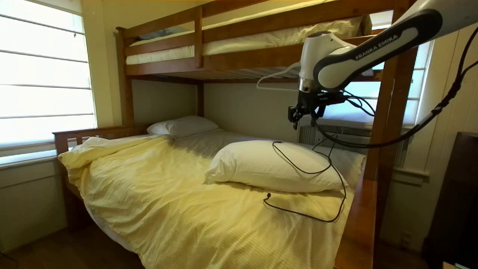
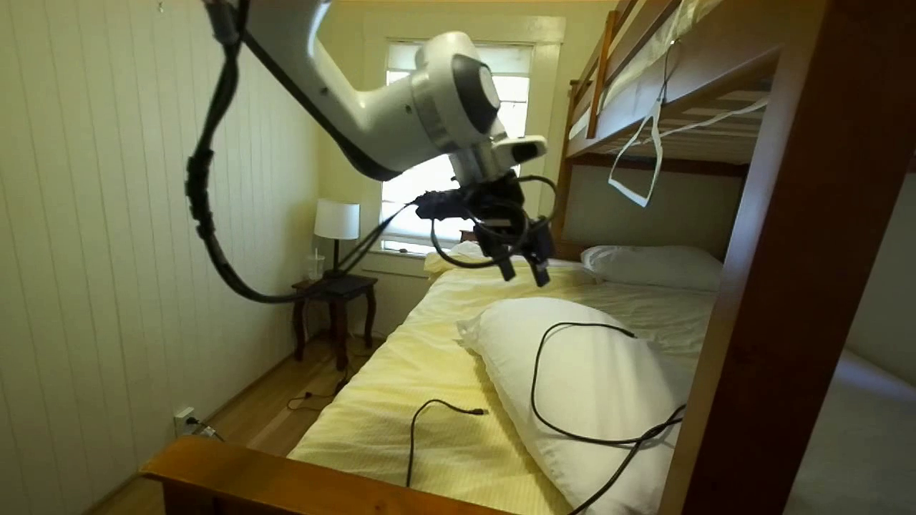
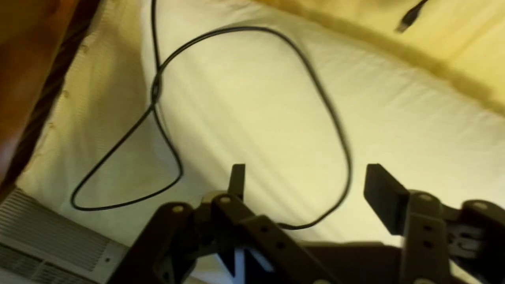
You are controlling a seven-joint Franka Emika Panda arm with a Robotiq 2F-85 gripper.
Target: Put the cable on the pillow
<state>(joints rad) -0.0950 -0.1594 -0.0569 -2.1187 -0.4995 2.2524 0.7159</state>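
Note:
The black cable lies in loose loops over the white pillow in both exterior views, cable (image 1: 306, 172) (image 2: 534, 379) and pillow (image 1: 250, 168) (image 2: 594, 386). One cable end rests on top of the pillow. Another stretch runs down onto the yellow cover, where its plug (image 1: 269, 195) lies. In the wrist view, the cable (image 3: 348, 154) curves across the pillow (image 3: 256, 118), with a loop past the pillow's edge at left. My gripper (image 1: 304, 123) (image 2: 524, 279) (image 3: 305, 181) is open and empty, above the pillow and apart from the cable. A finger hides part of the cable there.
A wooden bunk post (image 1: 390, 112) (image 2: 758, 286) and the upper bunk rail (image 1: 254, 58) stand near the arm. A white hanger (image 1: 276, 89) (image 2: 647, 197) hangs from the bunk. A smaller pillow (image 1: 194, 126) lies at the far end. A vented unit (image 3: 59, 232) is beside the bed.

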